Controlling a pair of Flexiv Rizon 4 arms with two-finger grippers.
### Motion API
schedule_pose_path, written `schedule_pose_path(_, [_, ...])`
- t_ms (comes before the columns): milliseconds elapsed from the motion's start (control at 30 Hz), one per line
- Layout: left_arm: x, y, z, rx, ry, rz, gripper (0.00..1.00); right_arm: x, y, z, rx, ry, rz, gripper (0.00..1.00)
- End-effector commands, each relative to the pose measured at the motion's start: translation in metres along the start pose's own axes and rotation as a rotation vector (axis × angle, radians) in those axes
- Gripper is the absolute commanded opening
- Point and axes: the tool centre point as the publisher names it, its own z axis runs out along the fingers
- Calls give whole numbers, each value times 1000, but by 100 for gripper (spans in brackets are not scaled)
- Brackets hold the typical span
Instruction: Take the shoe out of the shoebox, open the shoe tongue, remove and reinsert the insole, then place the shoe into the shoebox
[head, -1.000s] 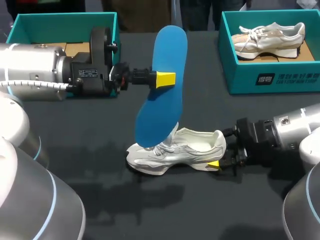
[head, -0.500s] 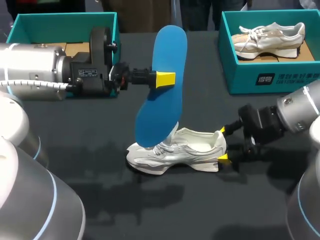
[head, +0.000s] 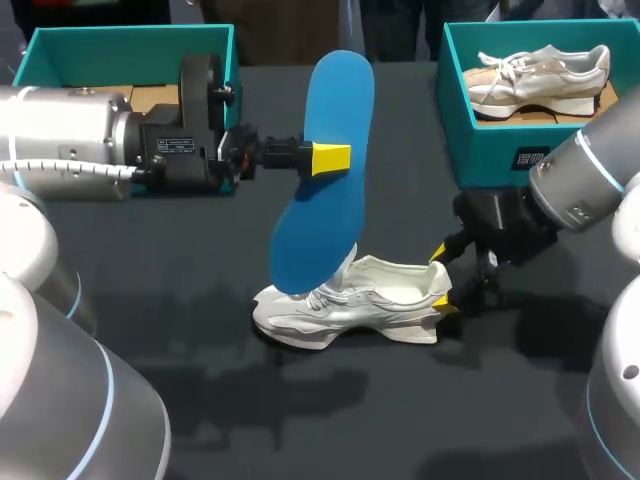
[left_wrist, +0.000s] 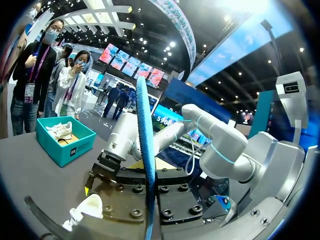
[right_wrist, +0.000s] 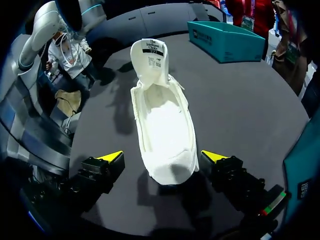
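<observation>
A white shoe (head: 350, 305) stands on the dark table, toe to the left, with its tongue (right_wrist: 150, 55) pulled upright. My right gripper (head: 440, 278) is open at the heel, one yellow tip on each side and neither touching. In the right wrist view the shoe (right_wrist: 162, 130) runs ahead from between the open fingers of that gripper (right_wrist: 164, 157), and its inside is bare. My left gripper (head: 335, 158) is shut on the blue insole (head: 322, 170), held on end above the shoe's toe. The left wrist view shows the insole (left_wrist: 145, 150) edge-on.
A teal shoebox (head: 480, 150) at the back right holds a second pale shoe (head: 540, 70). Another teal shoebox (head: 100, 45) sits at the back left, behind my left arm. Bare dark table lies in front of the shoe.
My right arm has swung upward and its gripper has tilted, coming at the heel from higher up. The left arm, the insole and the shoe have stayed put.
</observation>
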Motion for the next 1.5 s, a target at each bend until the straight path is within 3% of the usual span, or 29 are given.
schedule_pose_path(33, [-1,1,2,2,0,0,0,2,9,-8,222,15,6,100])
schedule_pose_path(333, [-1,1,2,2,0,0,0,14,21,-11,379,40,41,100])
schedule_pose_path(633, [-1,1,2,2,0,0,0,24,21,0,481,-124,39,100])
schedule_pose_path(1267, [-1,1,2,2,0,0,0,22,21,-2,483,-121,28,100])
schedule_pose_path(1500, [-1,1,2,2,0,0,0,12,24,-4,523,-183,11,100])
